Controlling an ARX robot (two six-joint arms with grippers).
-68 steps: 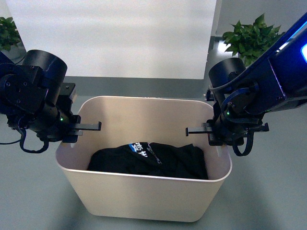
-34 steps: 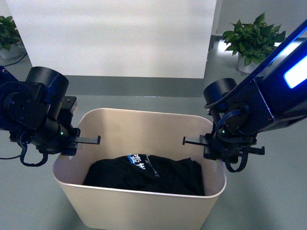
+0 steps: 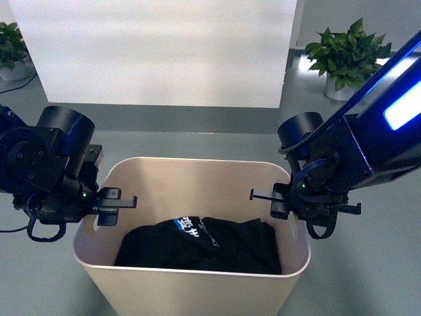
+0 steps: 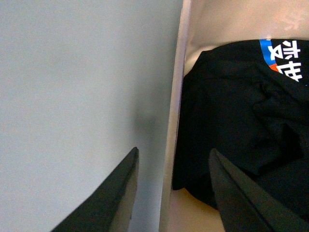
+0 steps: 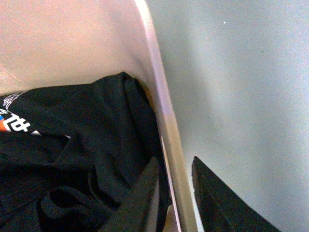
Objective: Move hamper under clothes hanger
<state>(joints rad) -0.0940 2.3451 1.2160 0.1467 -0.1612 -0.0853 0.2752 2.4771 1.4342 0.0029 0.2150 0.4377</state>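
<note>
Left potted plant: a green leafy plant (image 3: 12, 41) in a pale pot stands at about 10 o'clock in the front view, on the grey floor (image 3: 368, 263) beside the white wall panel (image 3: 158, 49).
Left gripper: the black left gripper (image 3: 99, 209) sits at 9 o'clock of the tub, at its left short side. In the left wrist view its two dark fingers (image 4: 116, 193) straddle the cream rim, one outside over the floor, one inside above the cloth, with a moderate gap between them. Whether the pads press on the wall cannot be told.
Hamper: the cream-beige plastic tub with rounded corners (image 3: 197, 172) stands on the grey floor at 6 o'clock in the front view, between the two arms; its near wall runs out of the bottom edge. No rack is in view.
Contents: a crumpled black garment with a blue, white and orange printed patch (image 3: 197, 243) lies on the tub's bottom, towards the near wall.
Right gripper: the black right gripper (image 3: 289, 209) sits at 3 o'clock of the tub, at its right short side. In the right wrist view its fingers (image 5: 140, 193) lie narrowly either side of the thin rim; a firm grip cannot be confirmed.
Right potted plant: a second green plant (image 3: 345, 52) stands at about 1 o'clock.
</note>
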